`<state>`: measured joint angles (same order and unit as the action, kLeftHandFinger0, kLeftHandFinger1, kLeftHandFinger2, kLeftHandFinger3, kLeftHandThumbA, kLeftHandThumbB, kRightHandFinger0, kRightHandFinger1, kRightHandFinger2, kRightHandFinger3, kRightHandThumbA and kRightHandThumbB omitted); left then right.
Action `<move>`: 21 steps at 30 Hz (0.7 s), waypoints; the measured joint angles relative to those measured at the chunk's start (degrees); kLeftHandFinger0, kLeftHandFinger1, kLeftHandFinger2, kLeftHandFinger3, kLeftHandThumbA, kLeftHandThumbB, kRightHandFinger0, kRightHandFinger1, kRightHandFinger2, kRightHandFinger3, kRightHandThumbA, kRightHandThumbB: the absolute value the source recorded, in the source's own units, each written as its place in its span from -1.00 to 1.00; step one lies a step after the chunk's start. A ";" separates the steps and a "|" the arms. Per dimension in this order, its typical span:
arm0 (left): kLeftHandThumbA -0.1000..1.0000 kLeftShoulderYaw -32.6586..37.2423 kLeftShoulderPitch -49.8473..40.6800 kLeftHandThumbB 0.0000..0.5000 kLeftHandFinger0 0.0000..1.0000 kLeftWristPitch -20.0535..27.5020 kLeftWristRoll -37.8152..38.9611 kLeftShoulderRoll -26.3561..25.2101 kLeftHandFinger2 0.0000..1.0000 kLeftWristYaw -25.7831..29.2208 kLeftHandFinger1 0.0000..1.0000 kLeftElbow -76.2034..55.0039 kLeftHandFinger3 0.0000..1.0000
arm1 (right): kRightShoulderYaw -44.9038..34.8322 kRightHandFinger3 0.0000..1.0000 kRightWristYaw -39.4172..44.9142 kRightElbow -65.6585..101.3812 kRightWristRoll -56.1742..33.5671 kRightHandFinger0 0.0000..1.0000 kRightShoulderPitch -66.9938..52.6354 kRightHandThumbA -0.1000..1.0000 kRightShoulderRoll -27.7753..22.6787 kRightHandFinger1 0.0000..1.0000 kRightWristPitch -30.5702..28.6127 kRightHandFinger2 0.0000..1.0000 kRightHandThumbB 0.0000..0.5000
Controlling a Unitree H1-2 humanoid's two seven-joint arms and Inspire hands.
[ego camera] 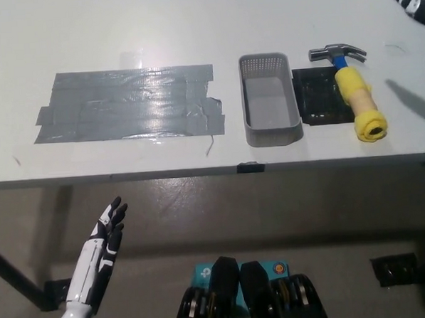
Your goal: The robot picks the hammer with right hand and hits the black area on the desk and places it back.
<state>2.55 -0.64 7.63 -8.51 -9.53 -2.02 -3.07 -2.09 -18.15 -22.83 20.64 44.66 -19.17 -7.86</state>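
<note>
White tabletop (191, 32) seen from above, brownish floor below its front edge.

Hammer (354, 87) lies at the right end of the tabletop, nobody holding it. Steel head (335, 52) at the far end, yellow grip (361, 107) pointing back toward the robot and slightly right, so the long axis runs roughly far-to-near. It rests along the right edge of the black pad (320, 96), partly overlapping it.

Right hand (411, 2) is only a black sliver at the top-right corner, beyond and to the right of the hammer, well apart from it. Can't tell whether its fingers are spread or closed. It is the nearer hand anyway; a re-grasp would mean coming back toward the near-left onto the grip.

Left hand (106, 236) rests below the tabletop edge at lower left, fingers extended and apart, empty.

Grey basket (269, 99) sits just left of the pad, nothing in it. Grey tape patch (127, 103) further left.

Judgement: hammer looks put down, task at or near its end.
</note>
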 measured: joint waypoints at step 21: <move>1.00 0.74 5.08 -0.27 1.00 0.34 -0.15 0.04 1.00 -0.01 1.00 2.04 1.00 | 10.25 1.00 -0.17 27.27 2.09 1.00 -39.93 1.00 15.15 1.00 -8.97 1.00 -0.01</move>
<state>3.30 4.43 7.97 -8.66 -9.49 -2.03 -1.04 8.17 -18.32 4.44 22.73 4.72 -4.02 -16.83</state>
